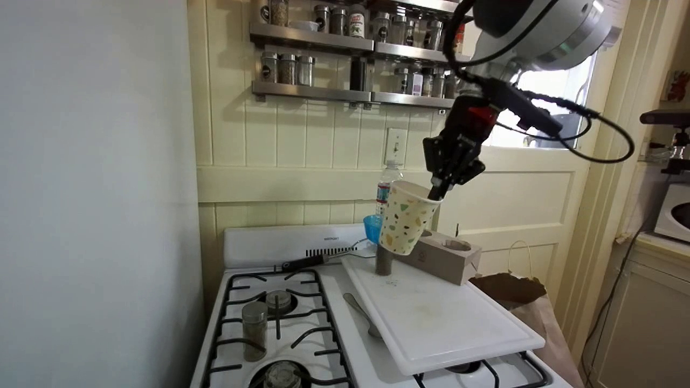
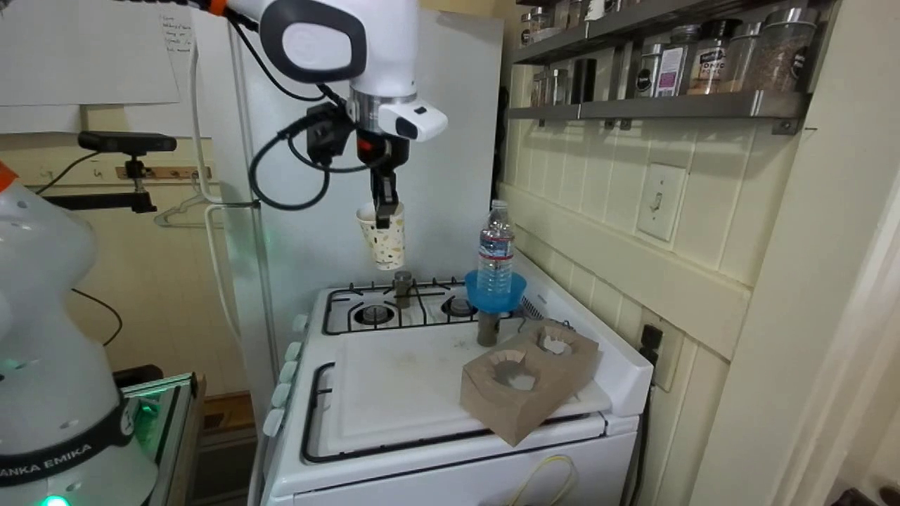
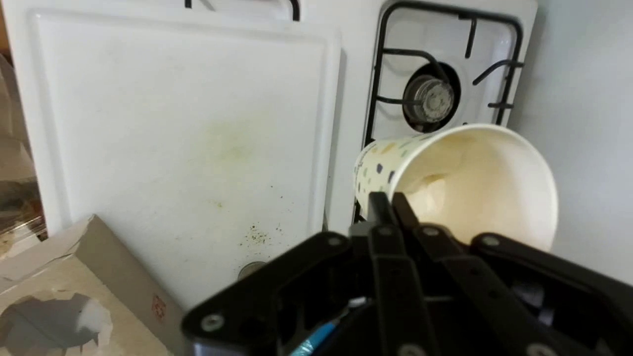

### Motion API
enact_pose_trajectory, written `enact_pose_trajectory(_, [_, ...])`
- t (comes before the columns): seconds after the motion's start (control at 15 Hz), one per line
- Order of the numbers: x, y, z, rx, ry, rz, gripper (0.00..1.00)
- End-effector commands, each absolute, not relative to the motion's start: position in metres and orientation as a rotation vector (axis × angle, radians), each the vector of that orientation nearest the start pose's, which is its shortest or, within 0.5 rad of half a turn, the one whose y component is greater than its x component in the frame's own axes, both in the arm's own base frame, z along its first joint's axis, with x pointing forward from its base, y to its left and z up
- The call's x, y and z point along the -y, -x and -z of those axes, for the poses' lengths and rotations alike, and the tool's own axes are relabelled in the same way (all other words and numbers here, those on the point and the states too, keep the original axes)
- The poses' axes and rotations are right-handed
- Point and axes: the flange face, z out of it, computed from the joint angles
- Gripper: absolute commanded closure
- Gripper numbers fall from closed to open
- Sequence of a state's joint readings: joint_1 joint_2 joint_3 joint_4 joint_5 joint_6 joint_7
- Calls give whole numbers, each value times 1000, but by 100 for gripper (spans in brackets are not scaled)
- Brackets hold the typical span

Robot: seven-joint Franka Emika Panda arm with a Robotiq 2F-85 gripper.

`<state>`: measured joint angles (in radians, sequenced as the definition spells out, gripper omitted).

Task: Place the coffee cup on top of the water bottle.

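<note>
The coffee cup, cream with coloured specks, shows in both exterior views [image 1: 407,223] [image 2: 388,246] and in the wrist view [image 3: 474,183]. My gripper [image 1: 437,188] is shut on the cup's wall at the rim, one finger inside and one outside, also in the wrist view [image 3: 388,202]. The cup hangs in the air, mouth up and slightly tilted. The water bottle [image 2: 496,249] stands upright in a blue bowl [image 2: 498,299], which sits on a small jar [image 2: 488,329]. The cup is apart from the bottle and partly hides it in an exterior view [image 1: 389,177].
A white cutting board [image 1: 431,312] lies on the stove. A cardboard holder with holes [image 2: 527,376] stands near the jar. A spice jar [image 1: 254,331] stands by the burners. A pan handle [image 1: 304,263] and a spoon [image 1: 361,312] lie nearby. Spice shelves [image 1: 312,91] hang on the wall.
</note>
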<state>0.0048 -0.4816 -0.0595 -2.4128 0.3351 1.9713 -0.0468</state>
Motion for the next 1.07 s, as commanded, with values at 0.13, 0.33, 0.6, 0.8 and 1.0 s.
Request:
enact_pose_trajectory(0.13, [48,-372,-611,-194,2877,139,99])
enact_pose_trajectory(0.33, [83,-378,-671,-255,2873,249,99])
enact_pose_trajectory(0.6, [91,-373,-683,-257,2844,322,97])
enact_pose_trajectory(0.8, [93,-390,-680,-286,2866,331,99])
enact_pose_trajectory(1.0, [108,-427,-697,-276,2943,391,99])
